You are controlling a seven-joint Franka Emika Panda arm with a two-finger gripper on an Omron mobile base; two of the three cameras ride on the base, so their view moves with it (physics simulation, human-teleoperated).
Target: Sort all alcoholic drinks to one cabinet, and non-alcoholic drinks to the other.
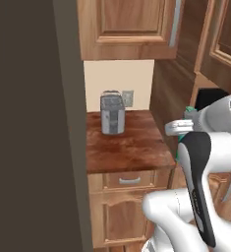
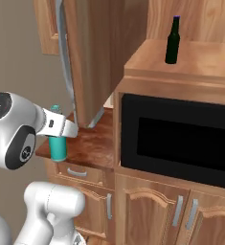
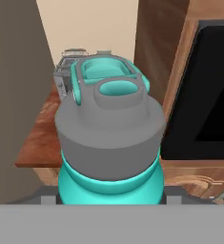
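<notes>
Hand view: the smooth teal bottle [image 3: 108,183], a cylinder with a matte grey cap, sits upright between the gripper [image 3: 108,200] jaws, held beside the glossy black microwave [image 3: 213,90] over the wood-grain counter [image 3: 39,138]. No writing is legible.

Teal bottle [image 3: 108,183]: smooth plastic look, matt grey cap [image 3: 108,128]. Counter [image 1: 124,147]: glossy mottled wood. Toaster [image 1: 111,114]: brushed metal. Microwave [image 2: 181,139]: glossy black. Green bottle [image 2: 172,40]: dark glass sheen.
</notes>
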